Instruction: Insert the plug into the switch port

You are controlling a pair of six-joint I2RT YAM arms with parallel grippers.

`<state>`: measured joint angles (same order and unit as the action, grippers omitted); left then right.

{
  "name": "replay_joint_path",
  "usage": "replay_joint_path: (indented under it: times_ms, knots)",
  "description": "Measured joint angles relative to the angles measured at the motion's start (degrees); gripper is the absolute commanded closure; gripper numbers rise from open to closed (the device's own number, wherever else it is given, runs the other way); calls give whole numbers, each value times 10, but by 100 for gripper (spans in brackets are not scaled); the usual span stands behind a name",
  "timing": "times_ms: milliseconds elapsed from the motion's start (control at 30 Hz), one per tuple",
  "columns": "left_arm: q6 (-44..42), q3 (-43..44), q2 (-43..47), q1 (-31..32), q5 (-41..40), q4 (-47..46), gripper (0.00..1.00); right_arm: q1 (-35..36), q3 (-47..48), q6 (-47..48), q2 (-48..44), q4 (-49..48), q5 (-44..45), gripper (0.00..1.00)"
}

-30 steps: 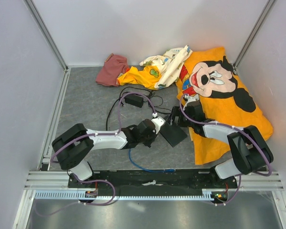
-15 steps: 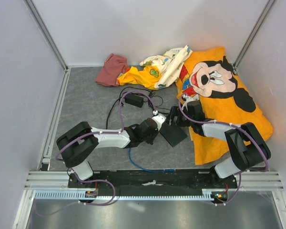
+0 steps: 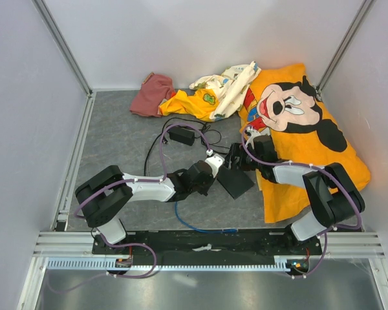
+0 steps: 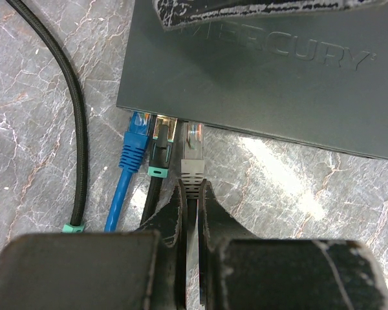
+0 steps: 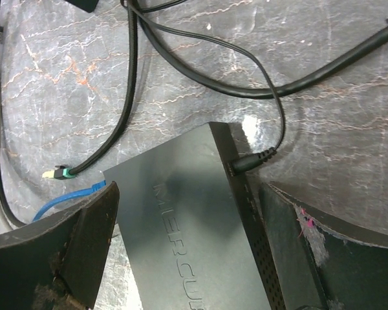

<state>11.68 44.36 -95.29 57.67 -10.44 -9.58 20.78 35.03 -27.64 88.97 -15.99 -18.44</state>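
Blue plug [image 4: 137, 129] sits nose-in at the leftmost port of the switch [image 4: 258, 77], axis square to the face; can't tell if it's latched. Left gripper [image 4: 191, 190], the nearer one, is clenched on the grey plug [image 4: 193, 152] two ports right. Right gripper [image 5: 191, 200] is splayed wide astride the switch.

Black cables [image 5: 368, 45] clutter behind switch [image 5: 194, 219]; clothes heap [image 3: 200, 97] beyond; floor [image 3: 116, 142] at left open.
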Motion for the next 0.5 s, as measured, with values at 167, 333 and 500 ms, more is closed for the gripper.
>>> replay_joint_path:
  times_ms: [167, 333, 500]
  knots:
    - [0, -8, 0, 3, -2, -15, 98, 0, 8, -1, 11, -3, -16, 4]
    - [-2, -25, 4, 9, -10, -40, 98, -2, 16, 0, 20, -3, -26, 4]
    - [-3, -38, 15, 15, -21, -57, 98, -2, 24, 0, 28, -2, -31, 4]
